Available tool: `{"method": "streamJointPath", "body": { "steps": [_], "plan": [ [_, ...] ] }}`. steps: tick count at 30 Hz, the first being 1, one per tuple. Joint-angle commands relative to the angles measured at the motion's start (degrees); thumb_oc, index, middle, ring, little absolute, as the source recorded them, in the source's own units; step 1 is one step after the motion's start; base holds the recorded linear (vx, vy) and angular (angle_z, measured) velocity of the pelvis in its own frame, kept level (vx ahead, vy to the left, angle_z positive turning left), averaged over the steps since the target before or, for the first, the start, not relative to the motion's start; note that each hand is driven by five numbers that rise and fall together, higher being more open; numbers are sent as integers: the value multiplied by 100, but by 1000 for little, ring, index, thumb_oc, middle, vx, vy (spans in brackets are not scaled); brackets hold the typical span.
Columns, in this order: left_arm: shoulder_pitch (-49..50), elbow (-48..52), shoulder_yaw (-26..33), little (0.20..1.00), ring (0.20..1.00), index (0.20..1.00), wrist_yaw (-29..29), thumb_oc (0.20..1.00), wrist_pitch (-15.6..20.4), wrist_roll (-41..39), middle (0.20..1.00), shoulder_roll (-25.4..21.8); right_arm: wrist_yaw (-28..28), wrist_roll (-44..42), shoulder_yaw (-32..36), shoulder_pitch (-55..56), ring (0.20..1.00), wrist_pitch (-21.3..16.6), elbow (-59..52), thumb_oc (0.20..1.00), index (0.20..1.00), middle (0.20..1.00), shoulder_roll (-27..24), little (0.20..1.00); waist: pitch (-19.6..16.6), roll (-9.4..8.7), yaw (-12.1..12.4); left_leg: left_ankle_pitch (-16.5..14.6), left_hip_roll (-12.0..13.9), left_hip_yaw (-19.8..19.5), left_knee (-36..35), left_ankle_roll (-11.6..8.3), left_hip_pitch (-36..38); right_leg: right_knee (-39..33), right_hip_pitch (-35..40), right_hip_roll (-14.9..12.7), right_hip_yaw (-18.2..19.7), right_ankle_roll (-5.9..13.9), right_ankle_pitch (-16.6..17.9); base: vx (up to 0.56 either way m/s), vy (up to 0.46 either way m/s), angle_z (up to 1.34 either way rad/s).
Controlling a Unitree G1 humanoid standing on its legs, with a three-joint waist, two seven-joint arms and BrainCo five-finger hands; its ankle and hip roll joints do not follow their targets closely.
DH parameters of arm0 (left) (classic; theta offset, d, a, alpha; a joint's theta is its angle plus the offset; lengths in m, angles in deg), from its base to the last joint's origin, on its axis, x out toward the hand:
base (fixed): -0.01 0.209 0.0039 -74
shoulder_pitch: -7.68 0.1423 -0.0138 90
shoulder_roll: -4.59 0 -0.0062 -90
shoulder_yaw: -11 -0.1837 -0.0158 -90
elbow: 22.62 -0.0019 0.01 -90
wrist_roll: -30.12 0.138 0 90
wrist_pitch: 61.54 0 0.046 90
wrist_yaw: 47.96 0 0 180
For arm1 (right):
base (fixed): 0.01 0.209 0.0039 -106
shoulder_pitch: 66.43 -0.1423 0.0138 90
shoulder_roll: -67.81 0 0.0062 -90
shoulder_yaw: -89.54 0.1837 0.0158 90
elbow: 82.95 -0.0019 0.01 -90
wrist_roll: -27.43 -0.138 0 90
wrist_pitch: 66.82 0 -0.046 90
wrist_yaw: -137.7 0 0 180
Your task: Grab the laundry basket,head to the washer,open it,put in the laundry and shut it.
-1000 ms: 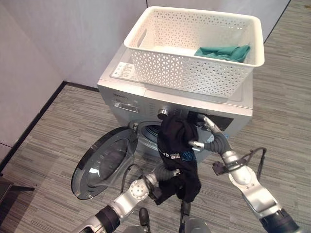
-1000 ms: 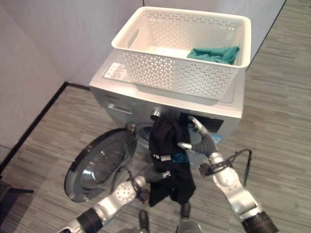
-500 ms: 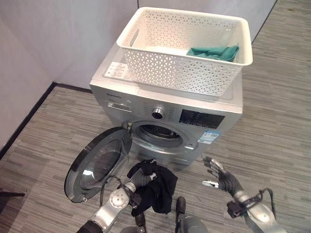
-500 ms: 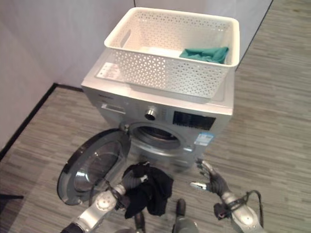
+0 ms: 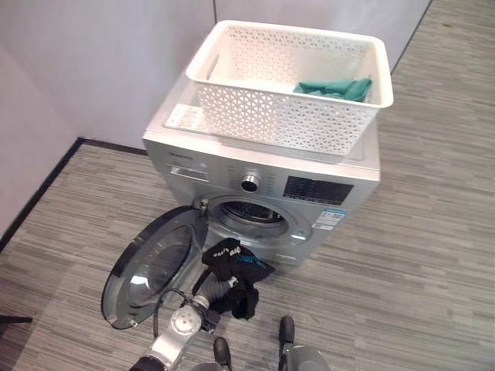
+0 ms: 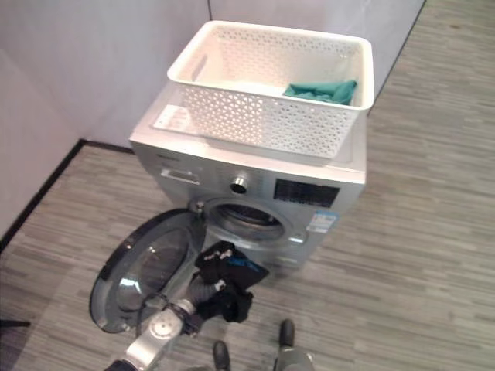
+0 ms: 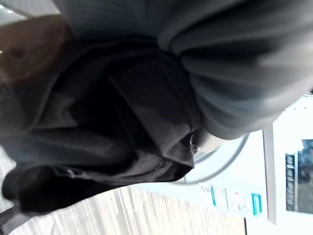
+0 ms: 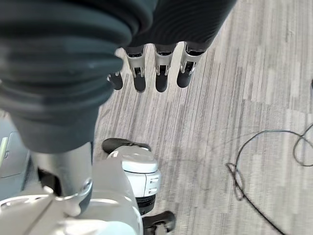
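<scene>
Laundry basket [image 5: 290, 85] is sitting atop the washer [image 5: 263, 182]; left hand [image 5: 219, 280] is clutching a black garment [image 5: 234, 270] to the right of the open door [image 5: 155, 267]; right hand [image 8: 156, 68] is hanging with fingers relaxed.

grey striped floor [image 5: 433, 232], pale walls [image 5: 93, 54], dark skirting [image 5: 42, 185]

The two head cameras looked steeply down from above and shared one scene: the washer [image 5: 267, 182] with its open door [image 5: 155, 267], the white basket [image 5: 290, 85] on top, and the left hand [image 6: 207, 290] low in front. The left wrist camera sat very close behind that hand, facing past the black garment [image 7: 107, 132] to the washer's front panel. The right wrist camera looked along the right hand [image 8: 156, 66] at the striped floor [image 8: 244, 98] below.
</scene>
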Motion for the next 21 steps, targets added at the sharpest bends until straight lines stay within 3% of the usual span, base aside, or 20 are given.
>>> {"method": "streamJointPath", "body": {
  "steps": [1,3,5,6,9,14,16,18,21],
  "plan": [
    [-304,368,6,200,200,200,165,200,190,-158,200,73,142,-155,-294,-22,1000,56,-240,1000,1000,1000,-15,1000,198,43,-3,-554,-193,-321,534,286,-143,1675,-511,87,802,165,-315,28,107,37],
    [-390,347,-44,200,200,200,169,200,203,-198,200,102,164,-186,-352,-86,1000,50,-272,1000,1000,1000,13,1000,251,92,-51,-623,-228,-408,591,304,-132,1646,-678,198,981,110,-431,48,58,33],
    [-513,328,-77,200,200,200,167,200,227,-215,200,115,194,-130,-448,-148,1000,56,-309,1000,1000,1000,-1,1000,316,98,-103,-720,-280,-506,668,310,-156,1159,-782,182,1197,119,-373,64,-15,26],
    [-595,289,-116,200,200,200,159,200,248,-185,200,117,216,-41,-474,-233,1000,80,-251,1000,1000,1000,-16,1000,369,77,-142,-819,-341,-591,734,284,-178,532,-969,32,1464,238,-71,64,-38,29],
    [-685,259,-176,200,200,200,174,200,250,-206,200,152,240,67,-474,-295,1000,142,-113,1000,1000,1000,-2,1000,433,70,-188,-931,-402,-691,833,246,-194,-67,-1096,-176,1657,347,253,99,-43,29],
    [-726,265,-287,200,200,200,266,200,236,-222,200,153,211,98,-311,-224,1000,164,-55,1000,1000,1000,-63,1000,532,68,-317,-1115,-484,-862,1040,171,-94,-519,-1058,-455,1513,436,607,128,-43,45],
    [-737,245,-329,200,200,200,321,200,228,-221,200,180,213,254,-277,-106,1000,167,-64,1000,1000,1000,-121,1000,507,-59,-345,-1253,-637,-960,1199,128,-57,-608,-833,-615,1365,517,833,118,-83,57],
    [-795,225,-345,200,200,200,304,200,235,-330,200,228,192,447,-410,-99,1000,164,-137,1000,1000,1000,-190,1000,520,-158,-347,-1285,-646,-1052,1380,71,-221,-526,-894,-587,1462,546,983,38,-144,52],
    [-1040,140,-346,200,200,200,244,200,238,-807,200,320,165,813,-967,-328,1000,126,-527,1000,1000,1000,-240,1000,672,-313,-324,-1242,-540,-1052,1596,10,-675,-334,-1231,-530,1419,489,915,-110,-170,28]
  ]
}}
